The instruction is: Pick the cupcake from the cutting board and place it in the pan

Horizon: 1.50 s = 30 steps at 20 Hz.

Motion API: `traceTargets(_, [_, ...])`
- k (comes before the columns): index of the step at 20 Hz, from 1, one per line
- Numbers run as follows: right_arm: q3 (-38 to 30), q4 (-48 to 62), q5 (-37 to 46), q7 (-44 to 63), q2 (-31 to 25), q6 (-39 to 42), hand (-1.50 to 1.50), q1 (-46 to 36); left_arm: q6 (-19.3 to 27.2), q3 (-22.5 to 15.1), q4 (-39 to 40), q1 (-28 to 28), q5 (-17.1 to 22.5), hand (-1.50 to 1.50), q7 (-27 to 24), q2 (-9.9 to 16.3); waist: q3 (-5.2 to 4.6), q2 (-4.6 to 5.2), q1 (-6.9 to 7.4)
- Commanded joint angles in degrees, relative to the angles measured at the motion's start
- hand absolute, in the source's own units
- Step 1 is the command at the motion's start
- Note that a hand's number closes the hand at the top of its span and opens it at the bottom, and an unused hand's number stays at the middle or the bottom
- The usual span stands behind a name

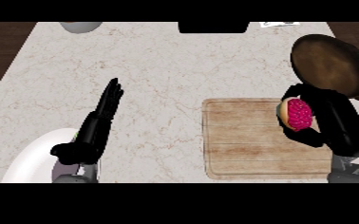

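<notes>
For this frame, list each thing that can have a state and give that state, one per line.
Cupcake: held in the right robot hand, over the cutting board's right edge, not yet in the pan.
Pan: nothing in it.
Cutting board: flat on the counter.
Right robot hand: curled round the cupcake.
Left robot hand: open, fingers straight, holding nothing.
White plate: partly hidden by the left forearm.

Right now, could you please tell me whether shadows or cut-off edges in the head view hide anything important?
In the head view, light is even and without glare; the right hand curls round the cupcake and covers part of it; the pan runs off the right edge; the cutting board shows almost wholly; the left hand is plain to see.
</notes>
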Motion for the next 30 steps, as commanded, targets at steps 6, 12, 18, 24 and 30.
traceTargets(6, [-14.2,10.1,-11.5,-2.0,0.6,-0.8,1.5,-5.9,-0.5,-0.3,-1.9,-1.6,-0.6,0.0,3.5,-0.4,0.06,0.19,0.62])
traceTargets(12, [-20.4,27.8,-12.3,-11.2,-1.3,-7.8,1.5,-13.8,1.2,0.4,0.7,-4.3,-2.1,0.0,2.8,-2.1,0.08,0.34,0.94])
traceTargets(18, [-25.4,46.9,-7.6,-22.9,-6.9,-20.3,1.5,-20.5,-0.6,-0.1,-0.9,-2.9,-1.3,0.0,2.3,-1.8,0.17,0.73,2.04])
traceTargets(24, [-32.8,65.1,-13.2,-30.4,-12.5,-24.1,1.5,-33.4,-2.8,0.0,1.6,-1.6,-1.1,0.0,-1.0,-0.8,0.19,1.02,2.87])
traceTargets(30, [-36.7,77.3,-15.6,-40.5,-14.9,-26.8,1.5,-36.4,-2.1,-0.8,1.3,-3.7,-1.7,0.0,0.0,-2.2,0.41,1.83,4.34])
